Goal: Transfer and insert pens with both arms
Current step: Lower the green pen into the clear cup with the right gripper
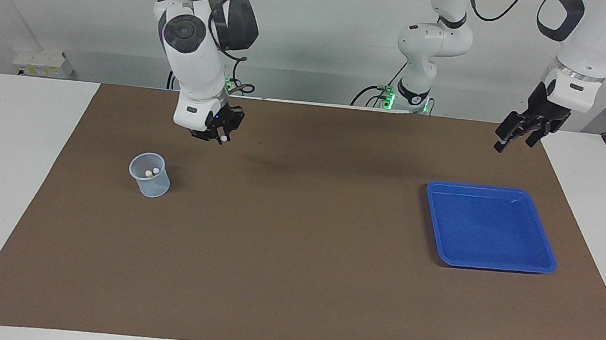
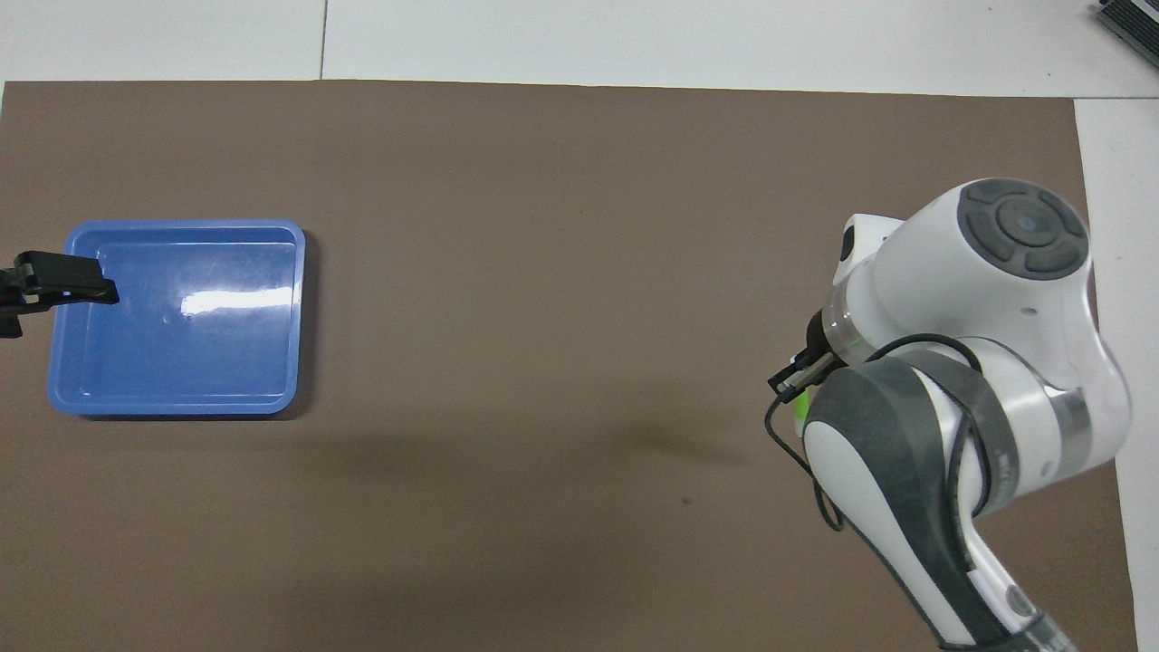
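My right gripper [image 1: 216,130] hangs in the air over the brown mat, a short way from the clear cup [image 1: 151,176], toward the table's middle. It is shut on the green pen [image 2: 800,414], whose pale tip [image 1: 223,139] pokes out from between the fingers. Two other pens stand in the cup, showing only their pale ends [image 1: 149,173]. In the overhead view my right arm hides the cup. My left gripper [image 1: 513,138] is open and holds nothing. It is raised over the edge of the blue tray [image 2: 272,398] at the left arm's end.
The blue tray [image 1: 491,226] has nothing in it. A brown mat [image 1: 291,281] covers most of the white table. A black cable [image 2: 819,507] loops down from my right wrist.
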`<move>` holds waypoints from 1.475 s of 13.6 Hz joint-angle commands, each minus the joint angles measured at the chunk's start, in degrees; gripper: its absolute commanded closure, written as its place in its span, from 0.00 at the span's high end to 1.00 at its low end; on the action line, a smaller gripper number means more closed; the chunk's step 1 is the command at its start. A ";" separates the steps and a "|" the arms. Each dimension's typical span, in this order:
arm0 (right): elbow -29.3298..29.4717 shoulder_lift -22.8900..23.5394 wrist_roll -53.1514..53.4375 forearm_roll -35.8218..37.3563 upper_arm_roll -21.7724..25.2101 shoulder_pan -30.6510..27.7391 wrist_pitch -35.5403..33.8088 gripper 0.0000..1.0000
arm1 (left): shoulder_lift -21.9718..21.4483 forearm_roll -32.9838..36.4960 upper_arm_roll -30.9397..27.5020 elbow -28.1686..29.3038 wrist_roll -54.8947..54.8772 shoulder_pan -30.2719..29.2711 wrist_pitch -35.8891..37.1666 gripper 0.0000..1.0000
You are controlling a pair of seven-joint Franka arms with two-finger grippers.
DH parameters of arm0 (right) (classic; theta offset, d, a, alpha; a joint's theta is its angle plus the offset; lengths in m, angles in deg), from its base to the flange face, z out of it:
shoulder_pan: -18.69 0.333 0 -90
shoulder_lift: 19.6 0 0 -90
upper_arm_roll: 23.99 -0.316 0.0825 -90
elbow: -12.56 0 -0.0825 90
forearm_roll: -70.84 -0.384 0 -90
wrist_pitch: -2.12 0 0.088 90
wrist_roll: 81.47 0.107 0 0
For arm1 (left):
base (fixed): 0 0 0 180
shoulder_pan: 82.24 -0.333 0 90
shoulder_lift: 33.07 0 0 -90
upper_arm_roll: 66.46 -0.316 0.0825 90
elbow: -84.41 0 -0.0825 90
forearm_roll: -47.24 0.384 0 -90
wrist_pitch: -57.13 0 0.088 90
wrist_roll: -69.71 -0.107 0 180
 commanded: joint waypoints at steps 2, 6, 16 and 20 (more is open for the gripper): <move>-1.02 -2.49 -13.07 8.02 -0.68 -3.80 -2.81 0.00 | -0.70 0.98 0.38 -0.14 -0.83 -0.38 0.36 1.00; -3.21 -2.84 -22.30 13.67 -0.68 -7.22 2.87 0.00 | -0.26 0.98 0.90 -1.45 -0.83 0.50 2.12 1.00; -12.45 -4.07 -26.64 12.27 -0.94 -12.77 19.69 0.00 | 3.43 3.80 -7.27 -9.46 -2.15 12.02 8.54 1.00; -12.71 -3.98 -26.54 9.38 -0.85 -13.12 20.48 0.00 | 3.78 1.00 -7.27 -9.89 -2.15 11.93 8.02 1.00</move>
